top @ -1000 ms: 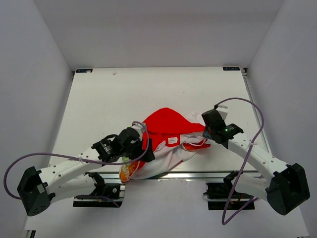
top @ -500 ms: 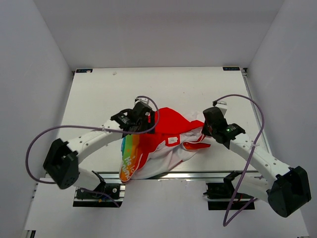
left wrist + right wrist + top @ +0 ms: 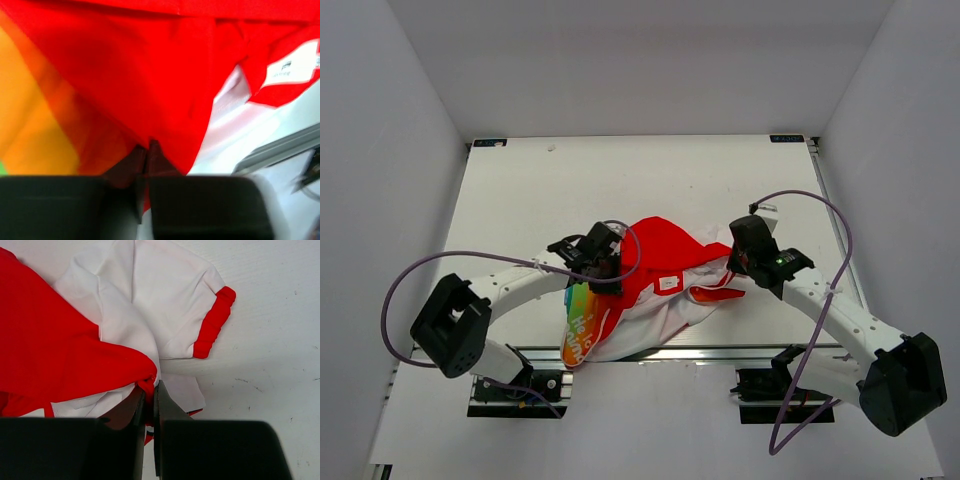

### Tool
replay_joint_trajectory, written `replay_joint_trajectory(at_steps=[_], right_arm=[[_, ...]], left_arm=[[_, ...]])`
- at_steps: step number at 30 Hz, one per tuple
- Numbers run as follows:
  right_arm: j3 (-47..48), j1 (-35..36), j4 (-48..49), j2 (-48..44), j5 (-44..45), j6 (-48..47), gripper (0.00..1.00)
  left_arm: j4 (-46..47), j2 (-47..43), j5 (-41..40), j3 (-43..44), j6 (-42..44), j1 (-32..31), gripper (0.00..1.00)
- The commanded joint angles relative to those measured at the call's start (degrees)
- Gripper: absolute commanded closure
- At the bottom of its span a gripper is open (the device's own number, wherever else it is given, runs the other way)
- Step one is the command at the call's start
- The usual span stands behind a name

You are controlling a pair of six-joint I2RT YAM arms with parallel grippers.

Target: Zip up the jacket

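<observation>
Pinching jacket [image 3: 665,255]: left tool [image 3: 147,148] clamps red fabric, right tool [image 3: 150,386] clamps red edge; label [image 3: 291,70] unreadable.

The jacket [image 3: 660,290] lay bunched on the near half of the table [image 3: 620,180], about midway between left and right. Its near-left corner reached the table's near edge. The hood [image 3: 665,250] formed the far part of the heap. The left gripper [image 3: 606,266] sat at the jacket's far-left edge, touching the cloth. The right gripper [image 3: 738,264] sat at its right edge, with one sleeve [image 3: 165,300] spread on the table just beyond it.
</observation>
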Motion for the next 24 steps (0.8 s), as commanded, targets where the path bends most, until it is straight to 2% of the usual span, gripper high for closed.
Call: replay_joint_trajectory(at_steps=[1,6,9,14,18,24], right_arm=[[1.4,-0.2,2.0,-1.1,0.1,-0.8,1.0],[4.0,-0.2,1.6,-4.1,-0.3,-2.9,1.0],[6.8,-0.2,0.7,-8.8,-1.1,-5.2,1.0],[11.0,-0.2,5.4,-20.8,-10.2,-10.5,1.0],[19.1,-0.2,6.5,-26.3,-13.3,-12.4,1.0],[32.5,-0.2,4.6,-25.0,-16.4,-12.5,1.0]], left_arm=[[1.9,-0.1,3.3,2.4,-0.1,-0.1,1.0],[0.6,-7.5,-0.2,6.5,1.8,-0.2,1.0],[-0.1,-14.9,-2.2,11.3,3.8,-0.1,1.0],[4.3,-25.0,-3.1,18.9,5.4,-0.2,1.0],[4.0,-27.0,-6.2,28.4,6.1,-0.2,1.0],[0.6,-26.9,-12.6,39.9,3.0,-0.2,1.0]])
